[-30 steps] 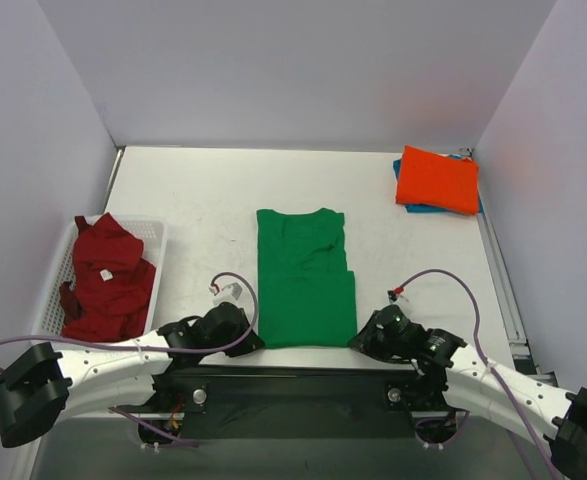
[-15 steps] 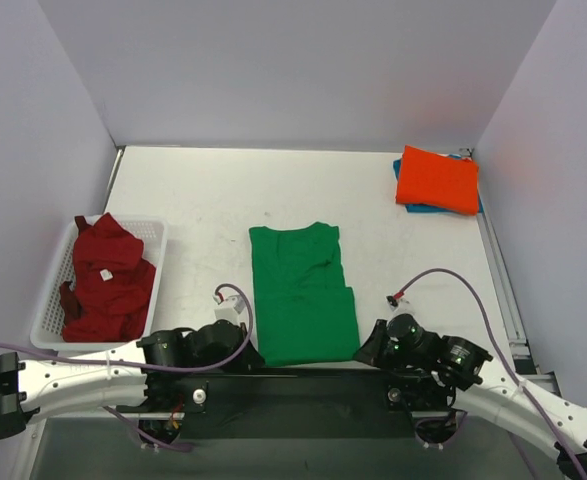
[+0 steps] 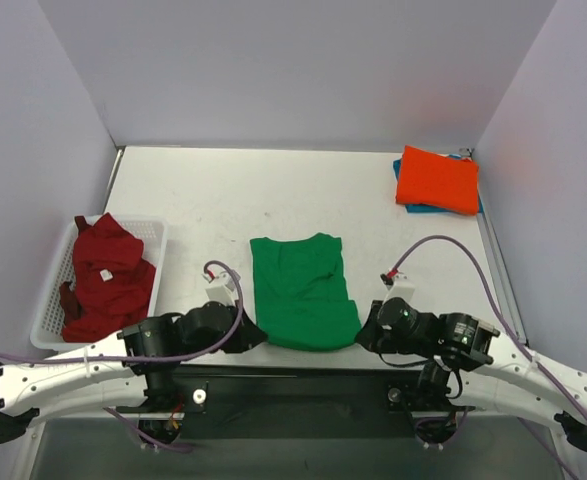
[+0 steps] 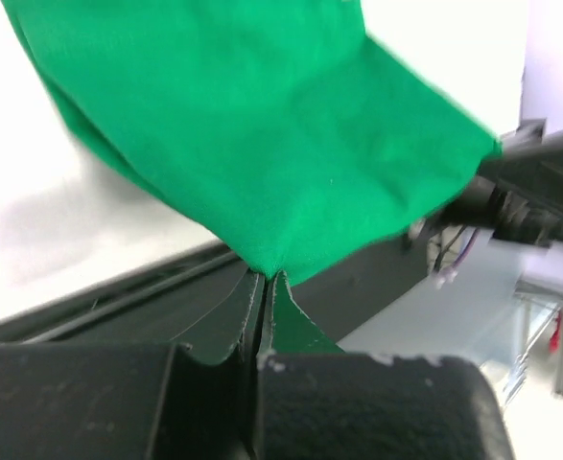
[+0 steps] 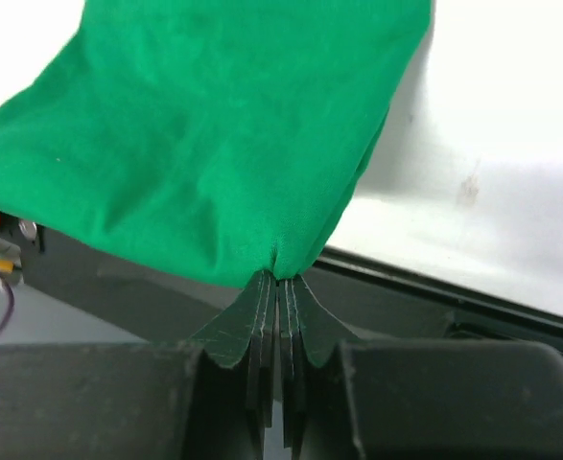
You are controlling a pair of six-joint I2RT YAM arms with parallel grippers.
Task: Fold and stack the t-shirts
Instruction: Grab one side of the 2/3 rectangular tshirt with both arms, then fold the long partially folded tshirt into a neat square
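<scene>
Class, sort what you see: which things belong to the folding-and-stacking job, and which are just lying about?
Job: green shirt, gripped by left hand and right hand; orange shirt; blue shirt beneath it; dark red shirt.
Lying about: white basket, table.

Nothing legible shows in any view: no words, brands, numbers or signs. The small white tag (image 3: pixel 104 272) on the dark red shirt (image 3: pixel 108 290) is too small to read.

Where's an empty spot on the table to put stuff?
Biggest bare patch: behind the green shirt, up to the far wall. Smaller strips: between basket and green shirt, and between it and the orange-red shirt. The near edge is crowded with the left gripper and right gripper.
</scene>
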